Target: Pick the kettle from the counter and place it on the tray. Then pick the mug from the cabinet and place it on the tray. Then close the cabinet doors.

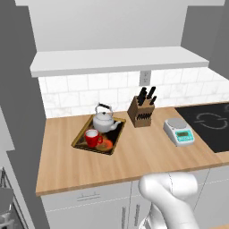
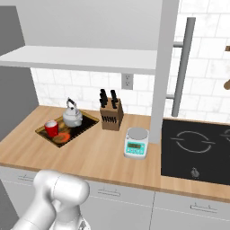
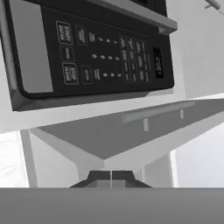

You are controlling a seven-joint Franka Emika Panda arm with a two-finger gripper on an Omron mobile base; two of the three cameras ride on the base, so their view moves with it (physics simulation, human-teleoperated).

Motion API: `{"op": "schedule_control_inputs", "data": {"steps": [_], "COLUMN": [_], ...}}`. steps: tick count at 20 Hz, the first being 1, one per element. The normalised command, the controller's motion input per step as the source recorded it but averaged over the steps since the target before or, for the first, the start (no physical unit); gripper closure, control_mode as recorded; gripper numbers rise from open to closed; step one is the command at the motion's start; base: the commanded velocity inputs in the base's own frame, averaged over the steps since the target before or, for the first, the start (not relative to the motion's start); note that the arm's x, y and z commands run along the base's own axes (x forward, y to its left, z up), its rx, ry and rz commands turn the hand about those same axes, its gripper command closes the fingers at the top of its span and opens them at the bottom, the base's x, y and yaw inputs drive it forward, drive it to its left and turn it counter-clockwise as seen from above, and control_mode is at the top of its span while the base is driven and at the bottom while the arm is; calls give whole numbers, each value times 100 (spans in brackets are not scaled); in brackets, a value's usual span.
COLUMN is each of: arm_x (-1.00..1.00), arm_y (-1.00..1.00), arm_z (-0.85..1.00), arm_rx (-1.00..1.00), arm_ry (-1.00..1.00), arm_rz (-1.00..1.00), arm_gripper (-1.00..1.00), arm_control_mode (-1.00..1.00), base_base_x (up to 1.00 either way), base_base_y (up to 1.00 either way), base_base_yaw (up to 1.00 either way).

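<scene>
Kettle and mug both sit on the tray, the mug at seven o'clock from the kettle. What remains, I judge, is closing the cabinet door. The gripper is pinched shut, empty. Push flat and steadily near the bar handle (not hooking it). The hinge side is cut off; the door's swing is hard to read.

No wording can be read with certainty. Small white button labels and a row of digits are printed on the black glossy control panel of an appliance in the hand view, but they are too blurred to decipher. The display of the small white-and-teal kitchen scale is likewise illegible.
</scene>
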Motion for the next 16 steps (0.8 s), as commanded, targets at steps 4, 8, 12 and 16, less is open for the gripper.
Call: {"op": "schedule_control_inputs", "data": {"steps": [4, 8, 12, 16], "arm_x": [9, 11, 13, 13], "arm_y": [9, 8, 4, 0], "arm_z": [33, 30, 37, 35], "arm_rx": [0, 0, 0, 0], "arm_ry": [-13, -8, -6, -3], "arm_rz": [0, 0, 0, 0], "arm_gripper": [100, 100, 100, 100], "arm_control_mode": [-100, -100, -100, -100], "base_base_x": [0, 0, 0, 0], "base_base_y": [0, 0, 0, 0], "base_base_yaw": [0, 0, 0, 0]}}
